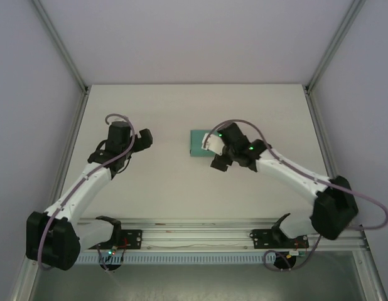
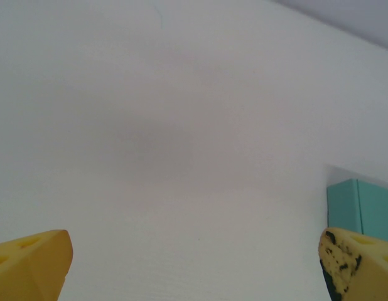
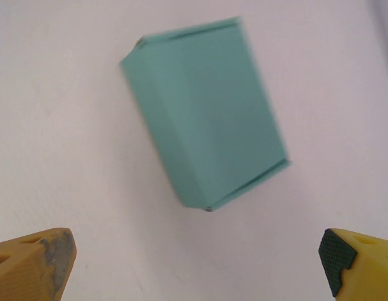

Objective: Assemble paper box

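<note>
On the table (image 1: 150, 188), the paper box (image 3: 206, 113) (folded) lies free; right gripper (image 3: 195, 254) and left gripper (image 2: 194, 251) both gape.

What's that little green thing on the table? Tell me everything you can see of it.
The paper box is teal-green thin card, folded into a small shallow closed rectangle with creased edges and slim flap lips at both short ends. It lies flat on the white table, skewed in the right wrist view. Nothing else touches it; the open right end effector hovers above.
</note>
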{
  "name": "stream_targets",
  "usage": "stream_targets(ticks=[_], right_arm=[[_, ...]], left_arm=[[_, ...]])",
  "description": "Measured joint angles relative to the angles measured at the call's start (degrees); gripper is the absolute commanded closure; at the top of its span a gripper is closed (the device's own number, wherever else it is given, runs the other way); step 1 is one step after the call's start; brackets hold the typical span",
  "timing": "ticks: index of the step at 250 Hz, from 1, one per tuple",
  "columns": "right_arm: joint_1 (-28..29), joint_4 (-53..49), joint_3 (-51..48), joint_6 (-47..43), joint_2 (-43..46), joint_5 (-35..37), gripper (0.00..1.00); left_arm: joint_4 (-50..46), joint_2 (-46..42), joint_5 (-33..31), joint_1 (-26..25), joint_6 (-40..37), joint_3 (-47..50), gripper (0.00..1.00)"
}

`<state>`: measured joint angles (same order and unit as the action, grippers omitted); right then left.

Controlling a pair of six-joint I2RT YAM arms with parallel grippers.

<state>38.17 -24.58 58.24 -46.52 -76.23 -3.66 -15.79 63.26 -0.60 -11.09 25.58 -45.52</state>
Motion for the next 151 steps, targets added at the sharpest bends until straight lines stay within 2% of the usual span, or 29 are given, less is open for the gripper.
stream_targets(ticks=[47, 77, 98, 118, 151], right_arm=[[-9.86, 8.52, -1.44, 16.72, 6.32, -0.83, 0.00], [-19.43, 15.85, -3.78, 31.69, 7.78, 0.52, 0.00], [-25.51, 20.98, -7.23, 39.04, 7.82, 1.55, 0.00], [-28.87, 26.47, -12.52, 42.45, 7.45, 3.34, 0.00], [-31.28, 33.88, -19.93, 45.31, 3.23, 5.42, 0.00]], left_arm=[[5.18, -5.81, -8.44, 0.00, -1.14, 3.85, 0.00], [14.82, -7.72, -15.10, 0.00, -4.72, 11.61, 0.00], [23.41, -7.61, -18.56, 0.02, -8.09, 18.34, 0.00], [31.50, -6.54, -20.83, 0.44, -12.15, 24.00, 0.00], [44.44, -3.48, -21.86, 3.08, -17.33, 30.08, 0.00]])
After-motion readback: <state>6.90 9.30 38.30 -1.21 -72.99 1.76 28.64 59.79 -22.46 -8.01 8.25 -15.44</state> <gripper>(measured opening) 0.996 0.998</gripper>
